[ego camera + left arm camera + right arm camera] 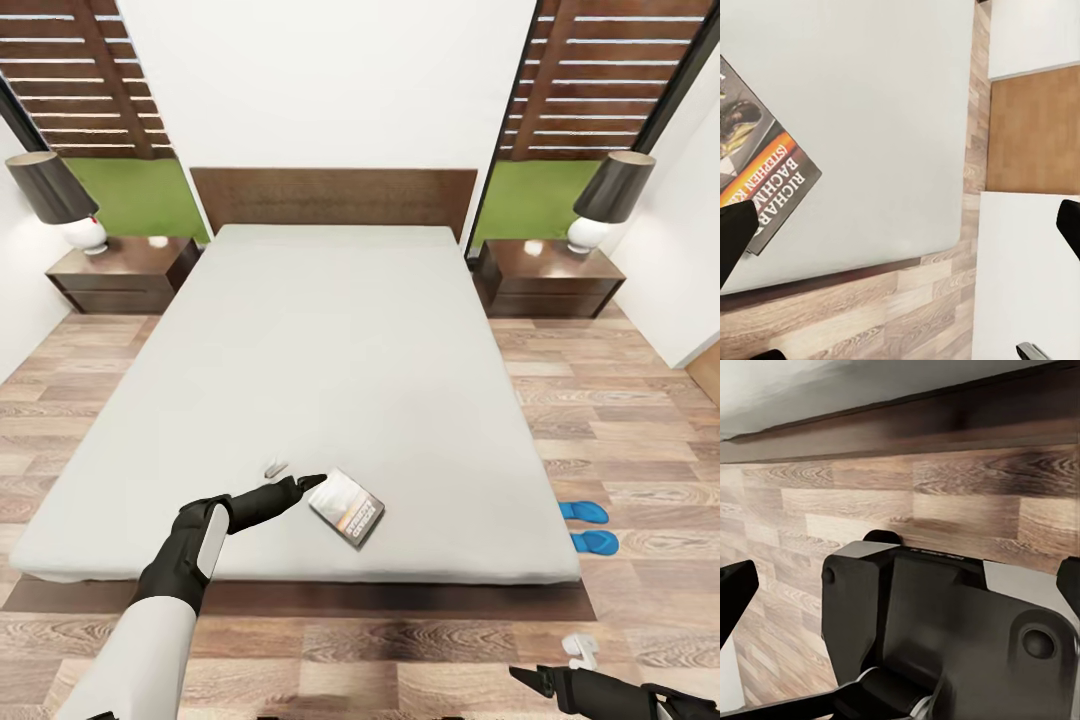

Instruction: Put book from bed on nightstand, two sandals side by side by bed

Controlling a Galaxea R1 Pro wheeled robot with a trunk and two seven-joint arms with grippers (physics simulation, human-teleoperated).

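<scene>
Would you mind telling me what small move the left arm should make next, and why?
Probably ease the left gripper forward and close on the book. The book lies flat near the foot of the bed, the fingertips just at its corner, with the jaws apparently open.

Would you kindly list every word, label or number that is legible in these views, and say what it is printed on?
"RICHAR" and "BACH", white lettering cut off by the frame edge and a finger, on the book cover.
"(STEPHEN K", cut off, on the book's orange band.
In the head view, the book's lettering is too small to read.
No other text shows.
</scene>
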